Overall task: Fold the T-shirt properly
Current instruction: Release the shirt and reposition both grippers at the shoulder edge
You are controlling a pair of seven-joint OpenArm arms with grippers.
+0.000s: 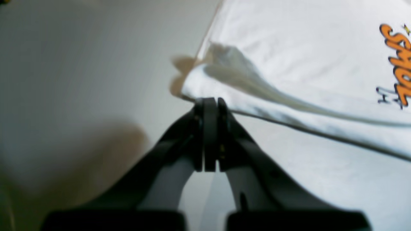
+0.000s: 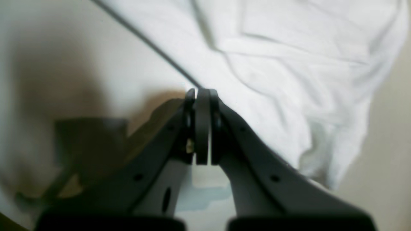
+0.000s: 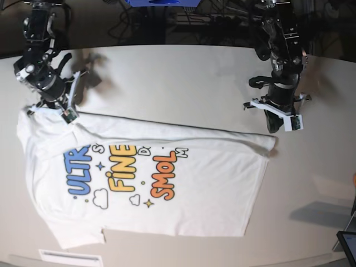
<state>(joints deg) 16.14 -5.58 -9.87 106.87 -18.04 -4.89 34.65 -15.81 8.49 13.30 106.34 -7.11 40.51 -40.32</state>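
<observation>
The T-shirt (image 3: 167, 189) lies print-up on the tabletop (image 3: 183, 83). The left tool (image 1: 210, 102) is fully closed, pinching the shirt's edge near one corner. The right tool (image 2: 202, 93) is likewise clamped on the opposite edge.

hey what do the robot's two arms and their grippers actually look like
Both arms are black and jointed, each with a white bracket at the wrist. The left gripper and right gripper have dark curved fingers ending in flat black pads, with small round holes along the fingers.
</observation>
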